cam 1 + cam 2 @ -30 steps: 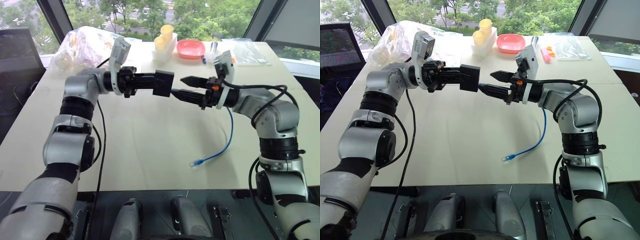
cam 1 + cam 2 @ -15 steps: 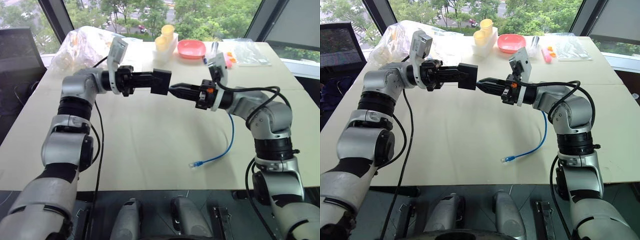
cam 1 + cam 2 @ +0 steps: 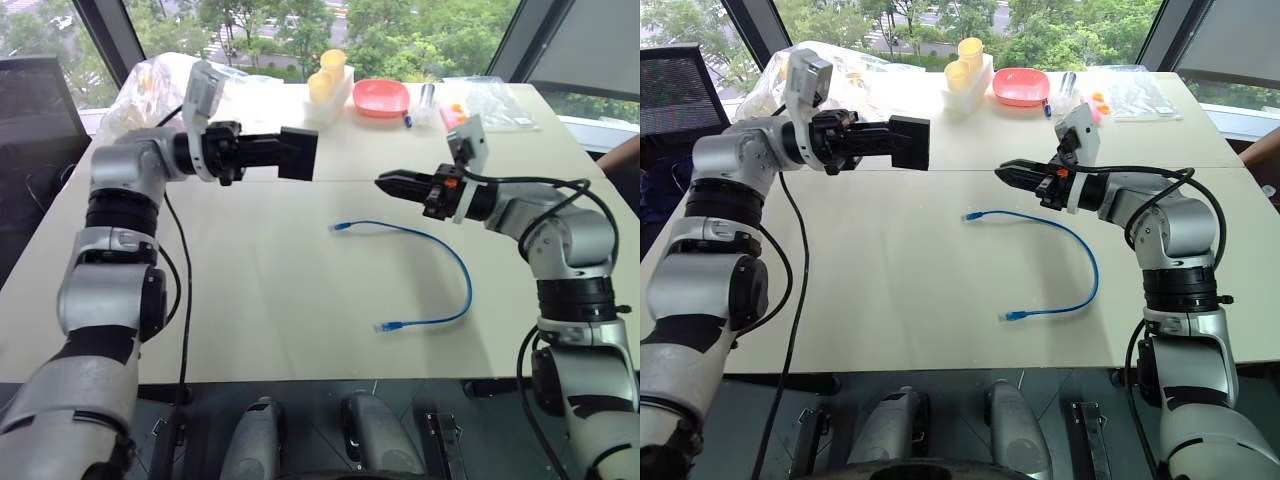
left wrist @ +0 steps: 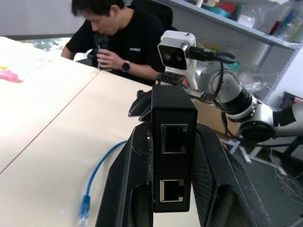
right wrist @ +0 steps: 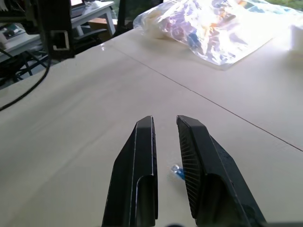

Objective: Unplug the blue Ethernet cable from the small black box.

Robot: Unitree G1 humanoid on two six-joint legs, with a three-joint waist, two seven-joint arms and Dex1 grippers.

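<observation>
Beige table (image 3: 250, 290) bearing curved blue Ethernet cable (image 3: 455, 262), unplugged; small black box (image 3: 298, 153) in left gripper (image 3: 285, 153); right gripper (image 3: 385, 183) nearly closed, empty.

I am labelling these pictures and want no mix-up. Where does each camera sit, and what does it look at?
Left and right eye views: on the head, looking down over both arms at the table, where the blue cable lies loose.
Left wrist view: on the left arm, looking along the left claw shut on the black box, toward a seated person.
Right wrist view: on the right arm, looking along the right claw, nearly shut on nothing.
Shared: both wrist views show the cable and the box.
</observation>
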